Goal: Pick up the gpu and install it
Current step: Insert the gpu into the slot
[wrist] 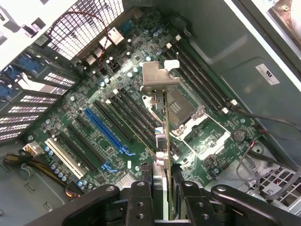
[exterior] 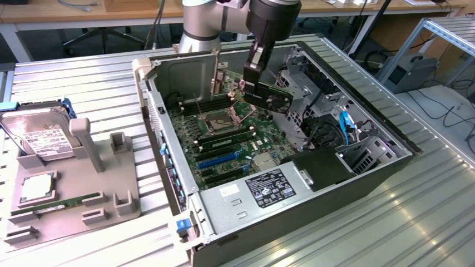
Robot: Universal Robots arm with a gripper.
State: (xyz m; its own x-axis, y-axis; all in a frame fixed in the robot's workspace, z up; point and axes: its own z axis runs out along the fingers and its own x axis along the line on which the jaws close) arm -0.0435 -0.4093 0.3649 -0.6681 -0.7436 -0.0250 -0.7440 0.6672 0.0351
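The gpu (exterior: pixel 270 99), a thin black card with a round fan, hangs over the motherboard (exterior: pixel 222 133) inside the open computer case (exterior: pixel 159 89). My gripper (exterior: pixel 251 82) is shut on its upper edge. In the wrist view the gpu (wrist: pixel 165 123) is seen edge-on, its silver bracket (wrist: pixel 157 77) at the far end. The gripper (wrist: pixel 161 181) clamps the card between two black fingers (wrist: pixel 141 197). The card floats above the CPU socket (wrist: pixel 186 110) and the black memory slots, apart from the board. A long blue slot (wrist: pixel 106 129) lies to one side of it.
A grey fixture (exterior: pixel 111 194) at the exterior view's left holds a silver hard drive (exterior: pixel 41 139), a processor chip (exterior: pixel 37 189) and a green memory stick (exterior: pixel 67 201). The case walls, the power supply (exterior: pixel 267 189), drive cages and blue cables (exterior: pixel 343 125) ring the motherboard.
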